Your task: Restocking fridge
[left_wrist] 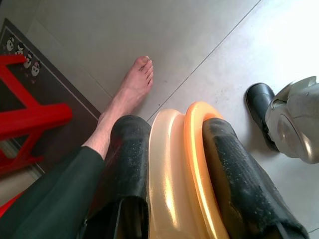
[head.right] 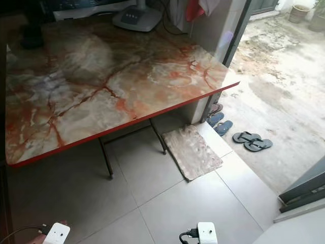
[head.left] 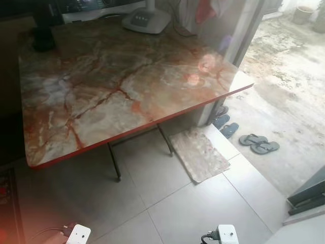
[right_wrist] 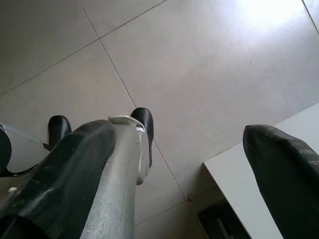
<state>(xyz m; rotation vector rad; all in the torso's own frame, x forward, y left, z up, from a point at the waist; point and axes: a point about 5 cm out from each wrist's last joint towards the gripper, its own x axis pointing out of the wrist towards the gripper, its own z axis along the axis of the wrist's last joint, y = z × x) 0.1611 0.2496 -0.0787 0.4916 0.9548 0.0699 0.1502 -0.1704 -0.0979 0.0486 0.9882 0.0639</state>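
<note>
I've got the left gripper [left_wrist: 174, 174] pinching a yellow-orange plastic rim [left_wrist: 192, 164], centre-bottom of left wrist view. Looks light, stiff, glossy, prob slippery, so I'd hold across the edge. Right gripper [right_wrist: 184, 174] spread wide, empty. Marble table [head.left: 127, 86] fills upper left ahead.

table [head.right: 101, 76]: marble-look top, red edge | mat [head.right: 191, 151]: on floor beside it | sandals [head.right: 252, 141]: outside doorway
</note>
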